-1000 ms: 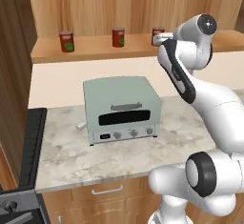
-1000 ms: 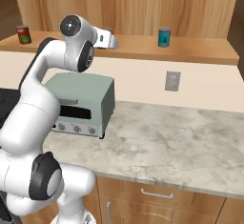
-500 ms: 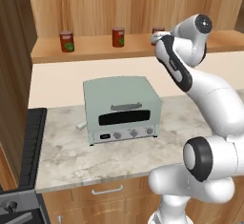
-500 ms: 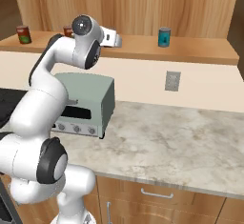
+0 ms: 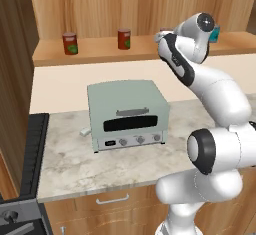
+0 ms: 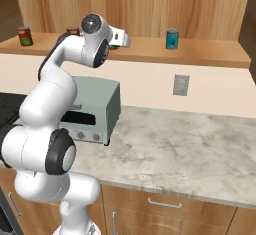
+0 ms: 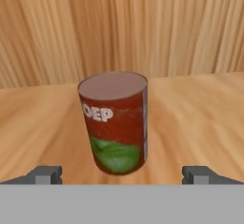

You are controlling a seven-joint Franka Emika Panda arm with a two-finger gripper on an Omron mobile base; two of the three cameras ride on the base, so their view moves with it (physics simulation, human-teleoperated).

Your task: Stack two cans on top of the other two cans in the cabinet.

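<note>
Both base views look forward onto the cabinet [image 5: 130,54] shelf from opposite sides; the hand view sits close.

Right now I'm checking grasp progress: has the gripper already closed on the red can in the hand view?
No. The red can stands free on the shelf, with the fingertips spread wide on both sides, not touching it.

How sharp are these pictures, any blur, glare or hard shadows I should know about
Hand view: the red can is fairly crisp, though its label lettering looks soft, and the shelf wood grain smears; only a faint shadow under the can. Left base view: even, flat light, the toaster oven throws no visible shadow on the counter. Right base view: slightly soft overall, no glare; the teal can reads clearly.
</note>
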